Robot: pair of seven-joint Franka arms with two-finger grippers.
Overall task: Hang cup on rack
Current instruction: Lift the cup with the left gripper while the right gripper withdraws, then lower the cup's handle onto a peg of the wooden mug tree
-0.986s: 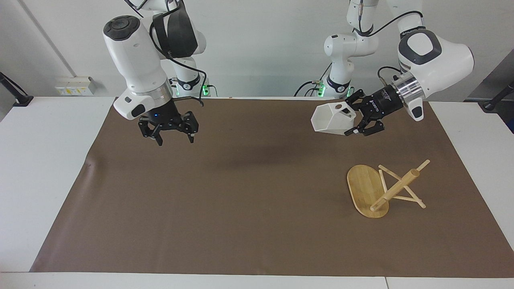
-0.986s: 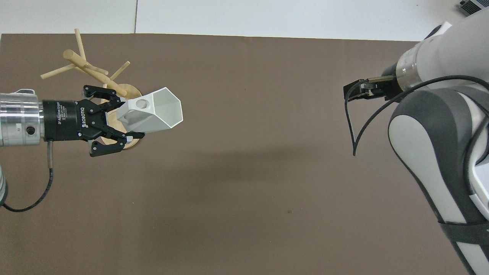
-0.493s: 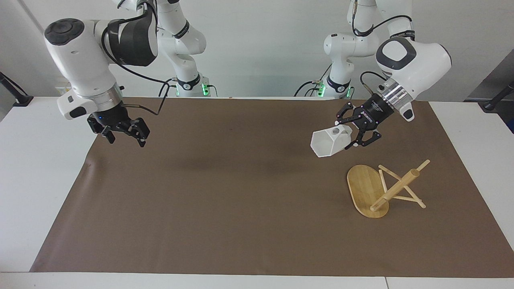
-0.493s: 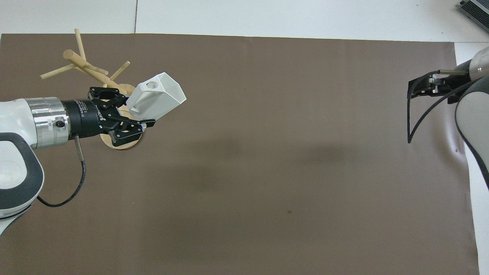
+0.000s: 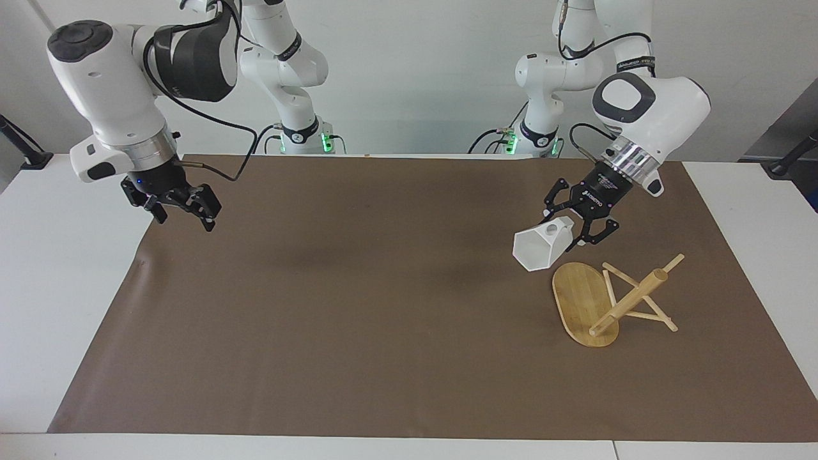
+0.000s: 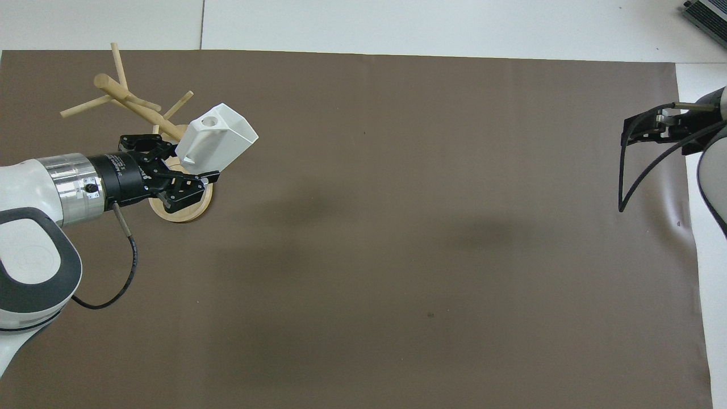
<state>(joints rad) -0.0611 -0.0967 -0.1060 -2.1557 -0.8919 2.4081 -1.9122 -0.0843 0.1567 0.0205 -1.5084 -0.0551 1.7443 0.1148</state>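
A: Left claw (image 5: 571, 230) is up over the brown mat (image 5: 383, 306), clamped on the white cup (image 5: 542, 248) at its handle end. From across the table you see the cup hangs in the air above the mat, just by the rack (image 5: 610, 300), not touching it.

B: And from above the cup (image 6: 217, 138) covers part of the rack's base (image 6: 187, 211), so contact can't be read there. That high view does show the round hole in the handle, facing up.

A: Count: one cup, one rack, two arms. I make out four peg ends on the rack.

B: Which way does the cup point?

A: From above, its long axis runs handle to mouth, the mouth aimed toward about two o'clock. From across the table the mouth tips down at about seven o'clock.

B: The rack's post leans toward about ten o'clock in the high view.

A: Right claw (image 5: 181, 206) waits, fingers spread and holding nothing, over the mat's edge at the right arm's end; from above only its tip (image 6: 644, 126) shows.
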